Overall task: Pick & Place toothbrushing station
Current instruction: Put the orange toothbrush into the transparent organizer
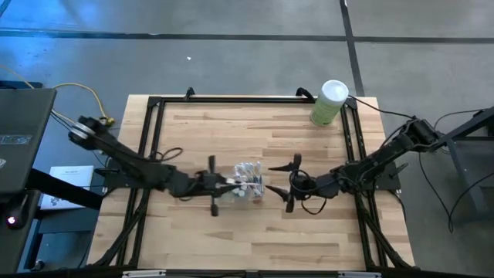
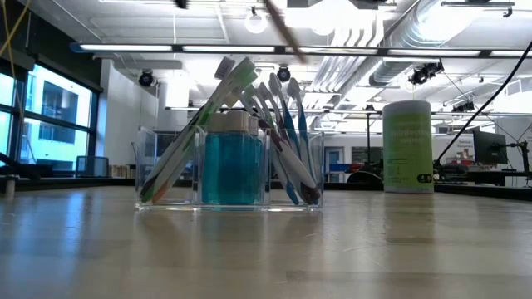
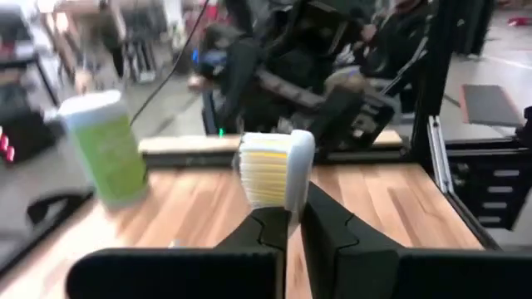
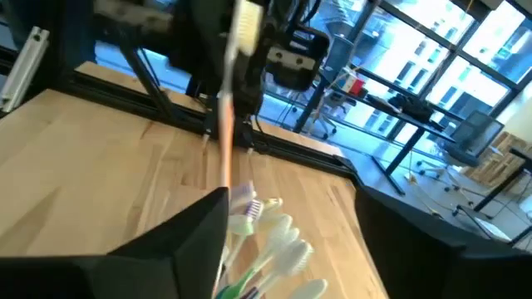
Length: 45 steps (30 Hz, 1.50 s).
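Observation:
The clear holder (image 1: 248,185) (image 2: 229,170) stands on the wooden table, with several pastel toothbrushes leaning in it and a blue white-capped bottle (image 2: 229,166) in its middle. My left gripper (image 1: 230,184) (image 3: 295,212) hovers just left of the holder, shut on one toothbrush. That brush's white head with yellow bristles (image 3: 274,170) rises past the fingertips. Its orange handle (image 4: 224,124) shows upright in the right wrist view. My right gripper (image 1: 276,185) (image 4: 291,249) is open just right of the holder, above the brush heads (image 4: 278,237). My left gripper pinches the toothbrush between its two fingers just below the head (image 3: 279,209). The fingers come in level from the table's left and lie across the brush. The brush stands nearly upright, head up, lifted clear of the holder. My right gripper: the handle's lower end (image 4: 223,189) shows beside one finger; whether they touch, I cannot tell.
A tall green canister with a white lid (image 1: 330,102) (image 2: 407,145) (image 3: 104,149) stands near the table's far right corner. A black frame rail (image 1: 255,99) runs around the tabletop. Bare wood lies toward the near edge.

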Tool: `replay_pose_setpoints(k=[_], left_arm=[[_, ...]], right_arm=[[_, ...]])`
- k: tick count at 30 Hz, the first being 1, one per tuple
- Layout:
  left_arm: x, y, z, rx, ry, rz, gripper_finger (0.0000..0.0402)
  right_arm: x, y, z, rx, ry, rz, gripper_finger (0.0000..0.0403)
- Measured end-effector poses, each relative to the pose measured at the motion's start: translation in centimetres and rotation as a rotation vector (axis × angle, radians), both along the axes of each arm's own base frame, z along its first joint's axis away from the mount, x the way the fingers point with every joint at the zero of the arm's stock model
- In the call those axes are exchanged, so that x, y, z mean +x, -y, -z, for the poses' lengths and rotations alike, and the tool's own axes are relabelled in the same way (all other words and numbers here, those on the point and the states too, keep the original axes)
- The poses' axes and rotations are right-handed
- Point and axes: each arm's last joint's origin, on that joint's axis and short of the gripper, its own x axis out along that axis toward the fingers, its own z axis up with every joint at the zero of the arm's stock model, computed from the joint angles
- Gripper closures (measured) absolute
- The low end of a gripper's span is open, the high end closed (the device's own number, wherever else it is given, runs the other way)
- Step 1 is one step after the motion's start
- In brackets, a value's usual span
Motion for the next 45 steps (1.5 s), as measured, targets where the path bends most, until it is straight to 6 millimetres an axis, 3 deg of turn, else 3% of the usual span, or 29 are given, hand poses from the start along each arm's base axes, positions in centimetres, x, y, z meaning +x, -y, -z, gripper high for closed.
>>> replay_pose_setpoints(k=[4,10,15,22,30,38,45], left_arm=[[-3.5,0.4,-1.3,-0.112,-0.092,0.018,0.0396],[-7.8,0.9,-1.6,-0.188,-0.214,0.021,0.0396],[-9.2,0.8,-0.9,-0.241,-0.275,-0.051,0.0396],[-8.4,-0.4,0.4,-0.265,-0.365,-0.122,0.0396],[-5.8,-2.2,2.1,-0.327,-0.505,-0.105,0.0394],[-3.2,-2.9,4.8,-0.376,-0.617,-0.125,0.0371],[-2.3,-3.1,5.3,-0.401,-0.599,-0.143,0.0340]], right_arm=[[0.0,0.0,0.0,0.000,0.001,0.003,0.0126],[0.2,0.5,0.0,0.008,0.002,0.022,0.0128],[0.4,1.0,0.0,0.013,0.003,0.031,0.0132],[0.6,1.5,0.0,0.063,0.012,0.035,0.0132],[0.6,1.5,0.2,0.058,-0.001,0.035,0.0132],[0.6,1.5,0.2,0.056,-0.002,0.036,0.0132],[0.6,1.5,0.2,0.059,-0.002,0.037,0.0132]])
